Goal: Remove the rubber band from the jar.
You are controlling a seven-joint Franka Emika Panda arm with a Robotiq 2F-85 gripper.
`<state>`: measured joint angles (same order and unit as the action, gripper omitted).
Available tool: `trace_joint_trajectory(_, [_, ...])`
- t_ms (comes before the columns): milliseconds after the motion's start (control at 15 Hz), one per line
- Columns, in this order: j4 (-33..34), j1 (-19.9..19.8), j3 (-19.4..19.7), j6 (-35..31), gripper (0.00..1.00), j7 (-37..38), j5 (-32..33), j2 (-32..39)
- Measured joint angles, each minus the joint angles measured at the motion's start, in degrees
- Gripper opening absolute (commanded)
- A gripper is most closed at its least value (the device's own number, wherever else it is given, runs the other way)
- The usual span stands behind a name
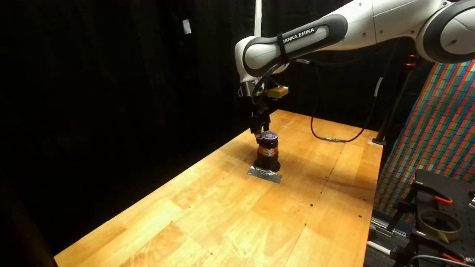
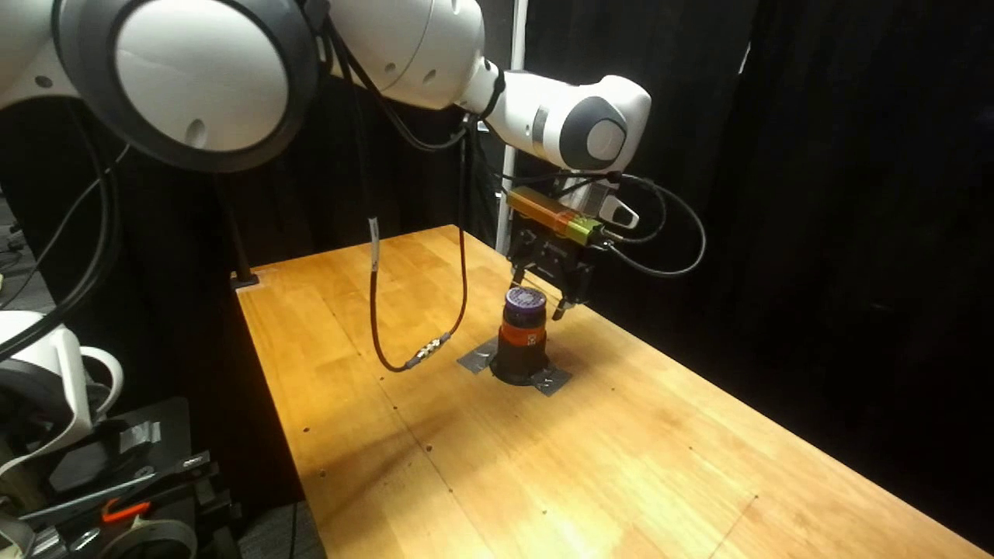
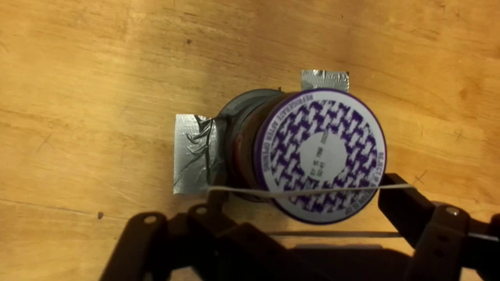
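The jar (image 1: 268, 151) stands upright in a round black holder (image 1: 265, 163) taped to the table. It has an orange-brown body and a purple-and-white lid (image 3: 324, 156), and also shows in an exterior view (image 2: 523, 335). My gripper (image 3: 306, 190) is open, with its dark fingers wide apart at the jar's edge. In the exterior views the fingertips (image 1: 262, 134) (image 2: 538, 297) are about lid height. The pale rubber band (image 3: 310, 192) is stretched from finger to finger and crosses over the lid in the wrist view. I cannot tell whether any strand still circles the jar.
Silver tape strips (image 1: 265, 175) (image 3: 191, 154) hold the holder on the wooden table (image 1: 222, 222). A cable (image 2: 380, 334) from the arm hangs to the tabletop near the jar. A cart with tools (image 1: 441, 211) stands beside the table. Black curtains hang behind.
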<state>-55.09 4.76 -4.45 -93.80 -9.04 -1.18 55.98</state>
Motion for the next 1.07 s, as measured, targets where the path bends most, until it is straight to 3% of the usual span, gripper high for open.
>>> trace_joint_trajectory(667, [1.15,3.34,1.2,14.48,1.0,1.5,4.98,1.21])
trace_joint_trajectory(1067, [-5.01,4.0,1.68,11.69,1.0,2.21,7.15,-1.46])
